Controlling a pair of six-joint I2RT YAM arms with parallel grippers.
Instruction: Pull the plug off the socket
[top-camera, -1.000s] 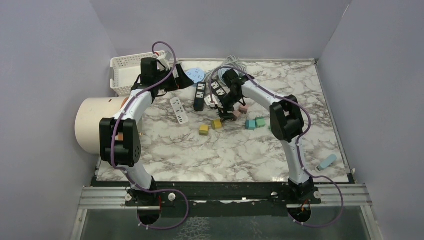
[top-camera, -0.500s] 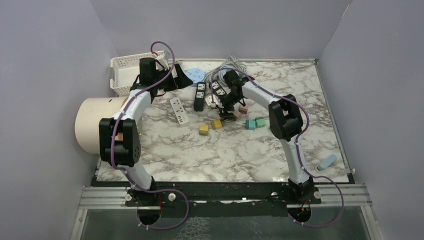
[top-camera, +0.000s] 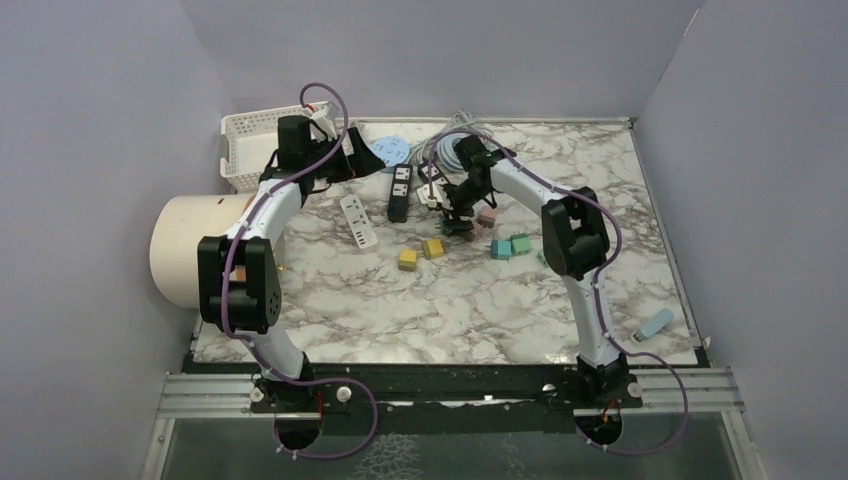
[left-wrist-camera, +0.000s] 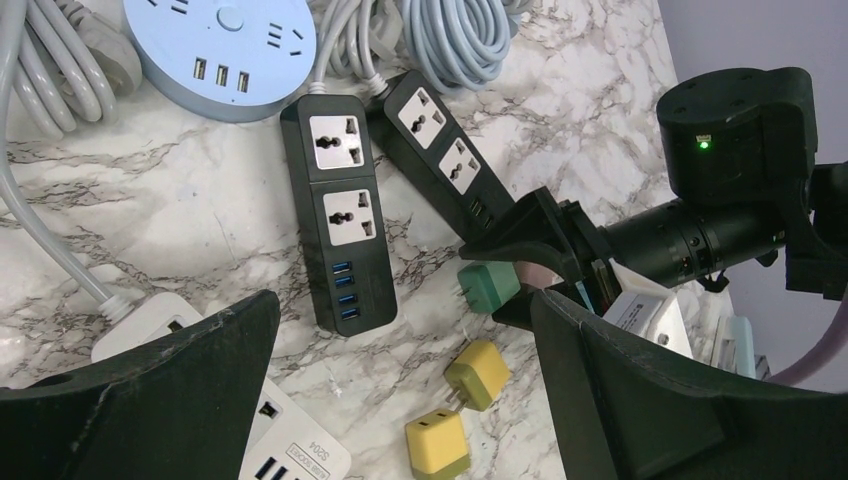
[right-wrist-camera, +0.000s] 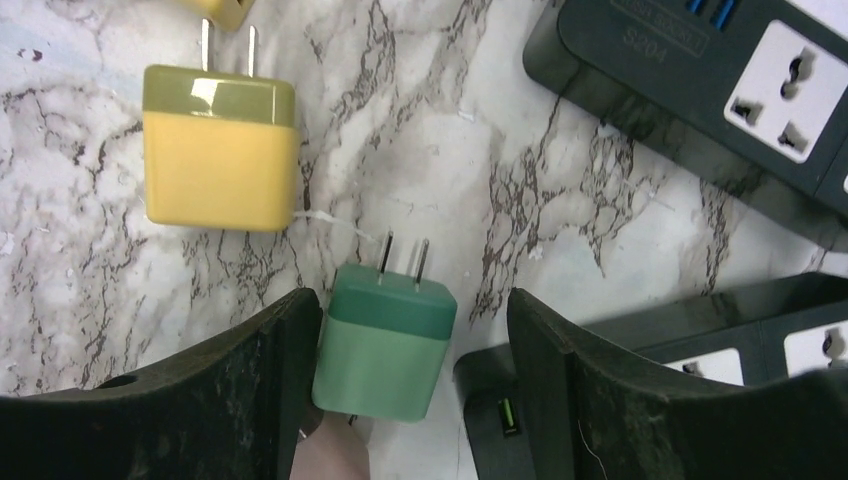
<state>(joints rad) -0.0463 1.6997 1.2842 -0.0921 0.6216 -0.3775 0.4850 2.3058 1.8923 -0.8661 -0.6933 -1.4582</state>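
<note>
Two bare metal prongs tell most of it. The small green square-bodied plug is out of any socket and, as far as I can judge, lies on the white marble tabletop. In the right wrist view it sits low and centre, between the fingers of the right gripper, which stands wide. The plug's flank is close against the finger on the left of the frame, touching or not I cannot tell, and there is a clear gap to the finger on the right. Its long axis runs up and down the frame, in line with the fingers, with the prongs toward the top edge and the body toward the wrist.

One black power strip lies just beside it at lower right. A second black strip crosses the upper right corner, and a yellow plug rests at upper left.

The right arm is plainly the nearer one. The left gripper hangs well apart, also spread wide and holding nothing. Any squeeze from here would fall across the plug's short width, I'd say.
</note>
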